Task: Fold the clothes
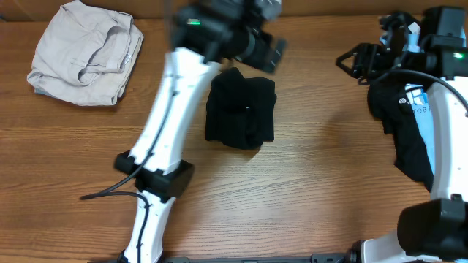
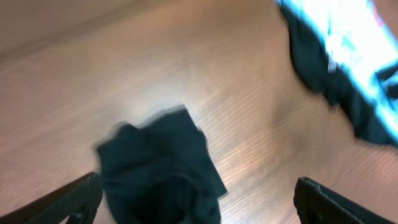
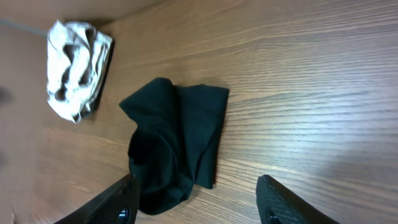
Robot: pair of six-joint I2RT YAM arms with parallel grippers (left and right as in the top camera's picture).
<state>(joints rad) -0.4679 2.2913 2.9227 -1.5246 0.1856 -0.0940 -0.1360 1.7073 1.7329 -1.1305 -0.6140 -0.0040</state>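
Wood table (image 1: 329, 183), black garment (image 1: 240, 108) near wide-spread left pincer (image 1: 274, 55)

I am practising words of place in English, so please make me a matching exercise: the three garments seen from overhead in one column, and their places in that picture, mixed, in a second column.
Column 1
1. plain black fabric garment
2. crumpled beige fabric garment
3. light blue printed T-shirt

Column 2
a. at the right edge
b. in the top left corner
c. near the middle

Pairs: 1-c; 2-b; 3-a
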